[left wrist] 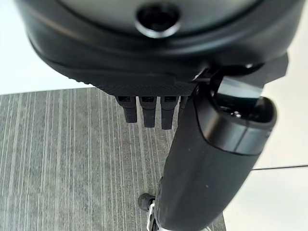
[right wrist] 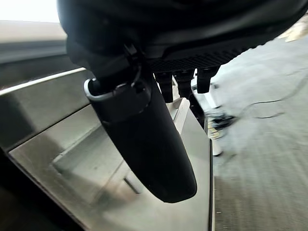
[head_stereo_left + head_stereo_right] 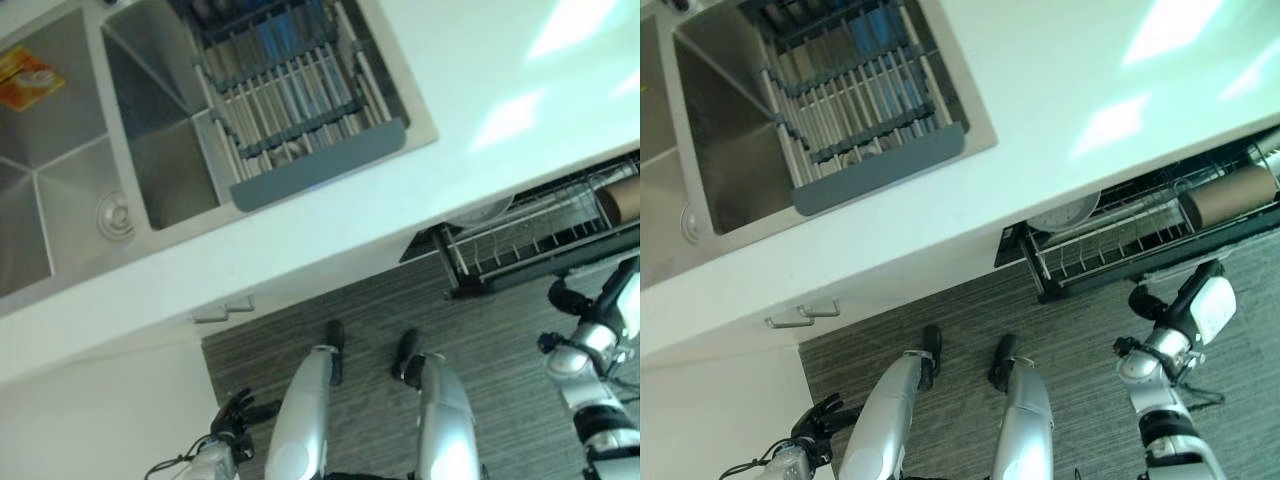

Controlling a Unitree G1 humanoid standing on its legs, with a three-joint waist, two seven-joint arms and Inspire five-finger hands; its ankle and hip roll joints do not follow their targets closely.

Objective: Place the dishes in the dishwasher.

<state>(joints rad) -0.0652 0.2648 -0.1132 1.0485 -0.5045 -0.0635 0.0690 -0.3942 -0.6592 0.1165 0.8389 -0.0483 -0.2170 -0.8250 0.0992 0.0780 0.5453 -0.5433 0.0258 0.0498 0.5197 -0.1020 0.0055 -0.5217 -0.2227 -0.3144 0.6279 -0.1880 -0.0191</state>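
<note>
Dishes wait well away from both hands: the right hand is moving fast and empty just before the pulled-out dishwasher rack, where a plate stands. The left hand hangs low, fingers loosely straight. Fetch from the sink rack, approaching slowly.

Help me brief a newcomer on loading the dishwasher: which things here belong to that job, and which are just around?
Part of the job: pulled-out dishwasher rack, the plate and brown cylinder in it, sink drying rack.

Just around: sink basin, orange packet, cabinet handles, white countertop.
</note>
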